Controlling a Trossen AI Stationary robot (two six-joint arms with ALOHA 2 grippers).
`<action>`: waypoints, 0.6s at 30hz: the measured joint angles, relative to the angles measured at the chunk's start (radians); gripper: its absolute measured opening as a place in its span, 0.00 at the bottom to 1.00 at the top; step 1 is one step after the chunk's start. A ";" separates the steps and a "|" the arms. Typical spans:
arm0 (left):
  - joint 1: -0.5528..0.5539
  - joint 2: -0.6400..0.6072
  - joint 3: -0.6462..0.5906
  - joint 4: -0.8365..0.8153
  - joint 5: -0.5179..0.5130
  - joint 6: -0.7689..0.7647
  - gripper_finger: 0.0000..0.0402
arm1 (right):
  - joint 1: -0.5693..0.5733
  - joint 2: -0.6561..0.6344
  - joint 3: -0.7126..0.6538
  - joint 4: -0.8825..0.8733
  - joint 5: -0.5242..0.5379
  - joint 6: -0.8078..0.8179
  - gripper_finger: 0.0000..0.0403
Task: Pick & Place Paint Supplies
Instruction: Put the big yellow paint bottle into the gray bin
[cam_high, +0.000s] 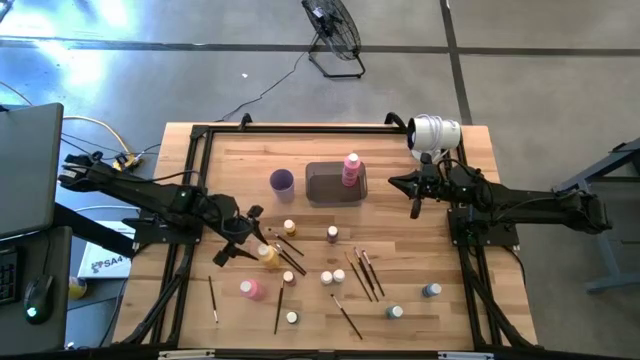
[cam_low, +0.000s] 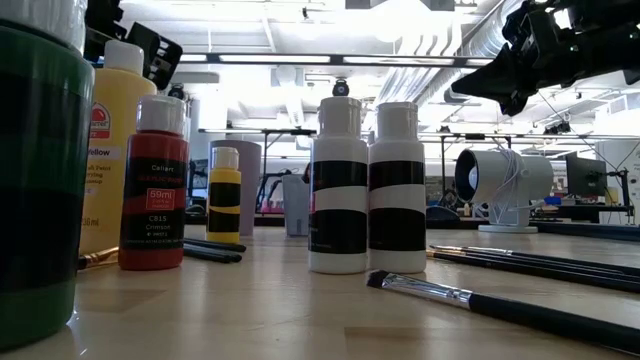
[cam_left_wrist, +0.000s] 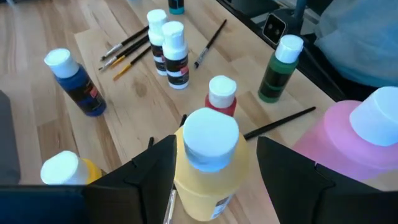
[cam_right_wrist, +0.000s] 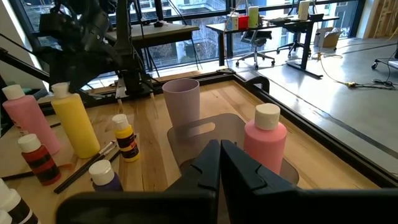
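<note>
I see a concrete-floored workshop with a black floor fan (cam_high: 334, 32) beyond my pale wooden tabletop (cam_high: 480, 300), where bottles and brushes lie scattered. My left tool (cam_left_wrist: 214, 163) stands spread around the tall yellow-orange paint bottle (cam_left_wrist: 208, 163); my right tool (cam_right_wrist: 220, 163), pressed together, hovers near the dark grey rectangular tray (cam_high: 325, 186) holding a pink bottle (cam_high: 351, 168).

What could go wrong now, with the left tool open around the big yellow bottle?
1. The left tool has its fingers open on either side of the yellow bottle; an off-centre close might tip it.
2. The pink bottle and the small red bottle stand close by, so a finger could knock them.
3. Brushes lying among the bottles could roll if bumped.
</note>
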 joint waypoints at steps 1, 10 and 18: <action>0.000 0.005 0.000 0.005 0.000 0.000 0.55 | 0.000 0.000 0.000 0.000 0.000 0.000 0.01; 0.000 0.073 0.000 0.103 -0.001 -0.002 0.55 | 0.000 0.000 0.000 0.000 0.000 0.000 0.01; 0.000 0.085 0.000 0.100 -0.001 -0.003 0.55 | 0.000 0.000 0.000 0.000 0.000 0.000 0.01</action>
